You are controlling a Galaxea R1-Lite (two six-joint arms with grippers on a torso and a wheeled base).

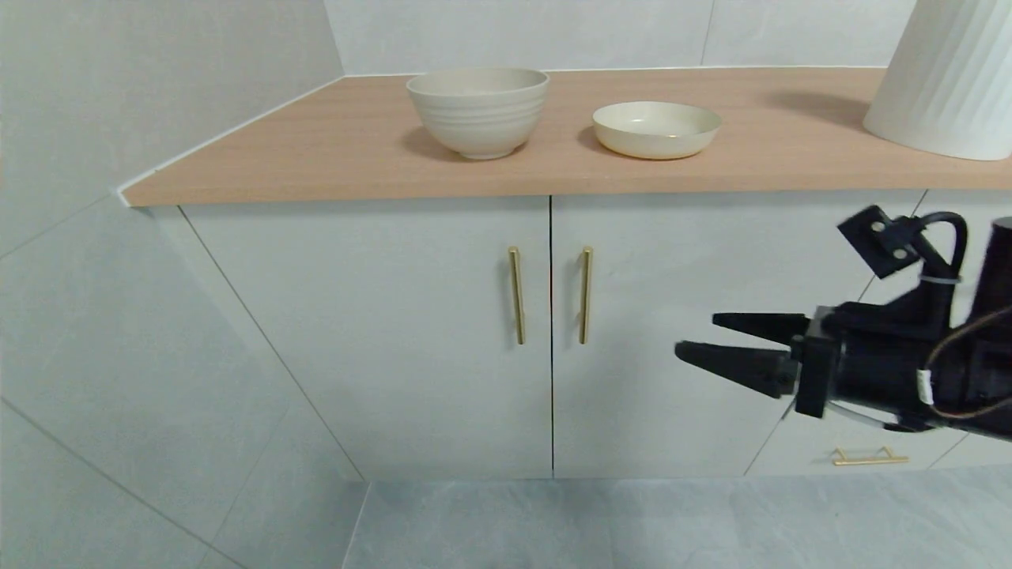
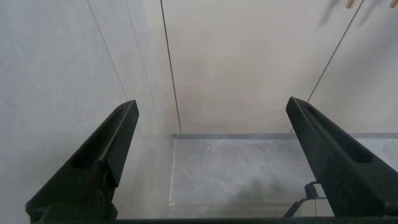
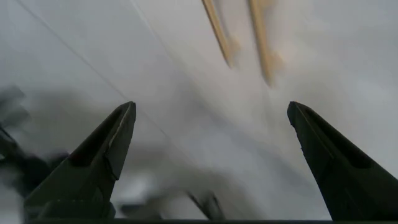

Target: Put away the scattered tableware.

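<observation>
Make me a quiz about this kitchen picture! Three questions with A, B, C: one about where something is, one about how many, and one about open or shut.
1. Where is the deep bowl?
A. on the floor
B. on the wooden countertop
C. inside a sink

2. How many upright gold handles are on the cabinet doors?
A. one
B. two
C. five

3. How is the right claw?
A. open and holding nothing
B. shut on a spoon
C. shut on a cup

Answers:
1 B: the bowl stands on the wood top, beside a shallow dish.
2 B: one handle sits on each side of the gap between the doors.
3 A: its two fingers are spread apart with only the door behind them.
</observation>
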